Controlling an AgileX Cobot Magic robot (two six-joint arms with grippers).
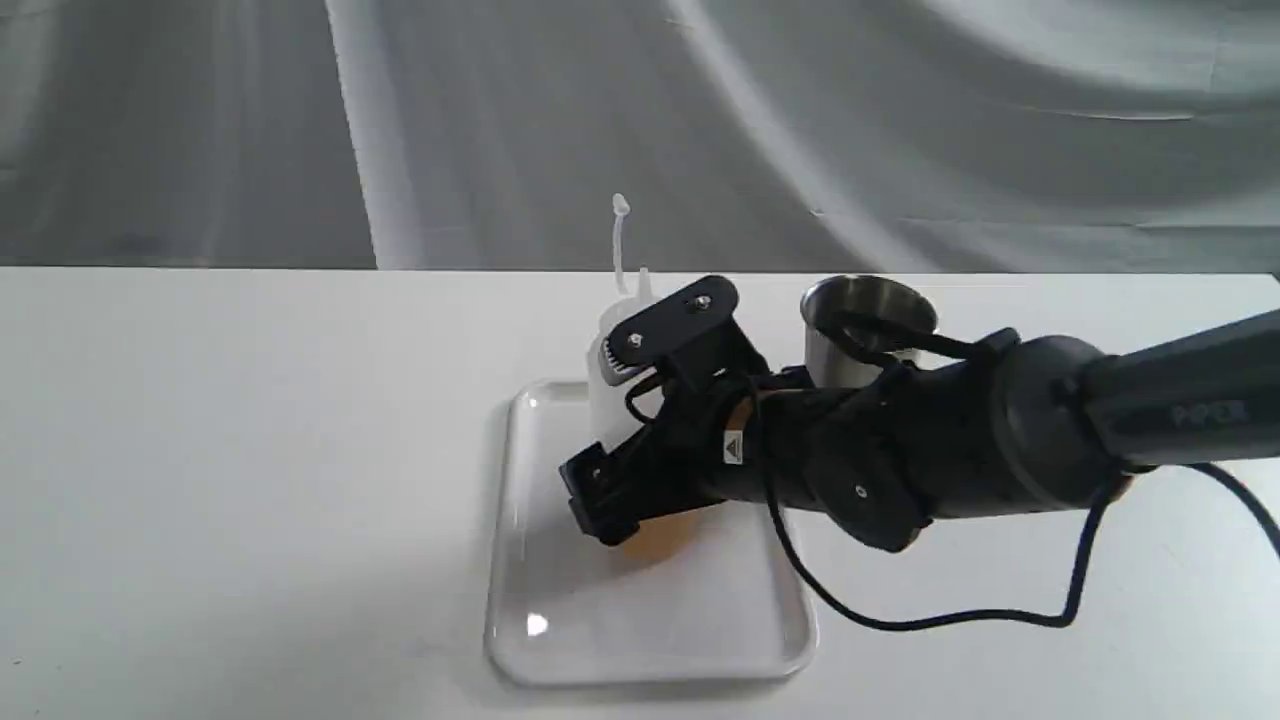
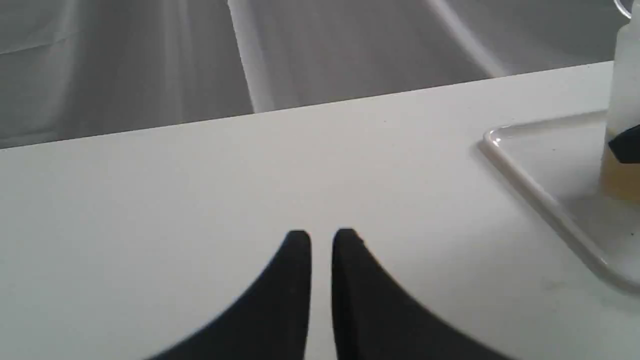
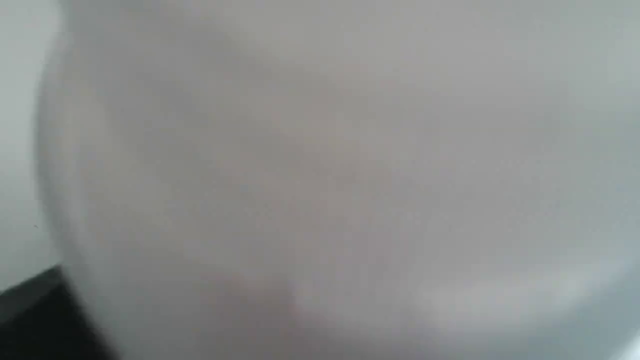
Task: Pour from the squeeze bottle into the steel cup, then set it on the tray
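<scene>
Bottle (image 3: 320, 180): it fills the right wrist view as a pale blur, so it sits close to that lens; in the exterior view it is upright over the tray (image 1: 650, 640), nozzle up, cap off on its strap; amber liquid shows low in it.
Bottle base: in the left wrist view it seems to touch the tray floor, inside the rim; we cannot tell if it rests there or is just above.
Right gripper (image 1: 625, 420): it comes from the right side; one finger lies on each side of the bottle wall, and it is open, not clamped on the bottle.
Left gripper (image 2: 321, 240): its fingers are almost together with only a thin slit between, and they hold nothing; it is well above the bare table (image 1: 200, 450), well apart from the tray.
Cup (image 1: 868, 320): it stands on the table behind the right arm, just beside the far right corner of the tray and not on it; we cannot see what is inside.
Stage: we judge this to be the setting down, with the right fingers already open.
Risk one: if the base is not flat now that the fingers are open, the bottle may tip; the nozzle is uncapped, so liquid would spill on the tray.
Risk two: a finger may drag the soft wall when it moves and pull the bottle over.
Risk three: the wrist is near the cup; a careless pull back could knock it.
</scene>
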